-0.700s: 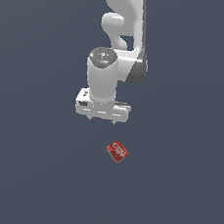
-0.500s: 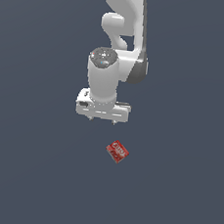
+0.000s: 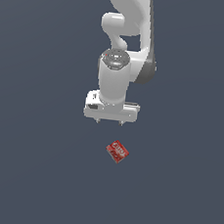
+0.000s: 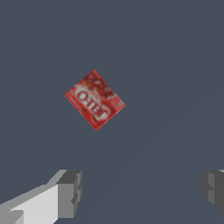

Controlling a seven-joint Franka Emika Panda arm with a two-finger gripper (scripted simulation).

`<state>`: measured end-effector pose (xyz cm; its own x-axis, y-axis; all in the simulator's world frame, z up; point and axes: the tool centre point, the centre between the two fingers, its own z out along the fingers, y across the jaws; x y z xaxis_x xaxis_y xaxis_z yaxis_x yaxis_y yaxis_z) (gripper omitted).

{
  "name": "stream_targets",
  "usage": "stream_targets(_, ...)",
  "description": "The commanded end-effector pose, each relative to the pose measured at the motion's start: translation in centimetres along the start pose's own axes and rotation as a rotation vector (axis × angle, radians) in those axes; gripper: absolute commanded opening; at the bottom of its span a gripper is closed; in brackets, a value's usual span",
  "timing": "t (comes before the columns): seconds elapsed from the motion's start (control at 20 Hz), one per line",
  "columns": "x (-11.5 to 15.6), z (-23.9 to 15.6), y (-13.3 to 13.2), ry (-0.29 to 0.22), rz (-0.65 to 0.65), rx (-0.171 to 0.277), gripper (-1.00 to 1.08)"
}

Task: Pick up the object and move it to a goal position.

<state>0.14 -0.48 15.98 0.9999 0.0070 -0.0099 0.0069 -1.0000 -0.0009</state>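
Note:
The object is a small flat red box (image 3: pixel 118 151) with white lettering, lying flat on the dark grey floor and turned at an angle. In the wrist view the box (image 4: pixel 94 99) lies ahead of the fingers, not between them. My gripper (image 3: pixel 109 121) points down from the white arm and hangs above the floor, behind the box in the exterior view and a little to that view's left. Its two grey fingertips (image 4: pixel 70 193) stand wide apart with nothing between them, so the gripper (image 4: pixel 142 190) is open and empty.
The floor (image 3: pixel 33 174) is a plain dark grey surface with no other objects in view. The white arm (image 3: pixel 124 41) rises behind the gripper toward the top of the exterior view.

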Motion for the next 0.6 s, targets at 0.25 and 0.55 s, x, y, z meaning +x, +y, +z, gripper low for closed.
stream_targets(0.25, 0.4, 0.5, -0.1, 0.0, -0.037, -0.002, 1.0)
stream_targets(0.55, 1.5, 1.6, -0.8, 0.0, -0.134, -0.007, 1.0)
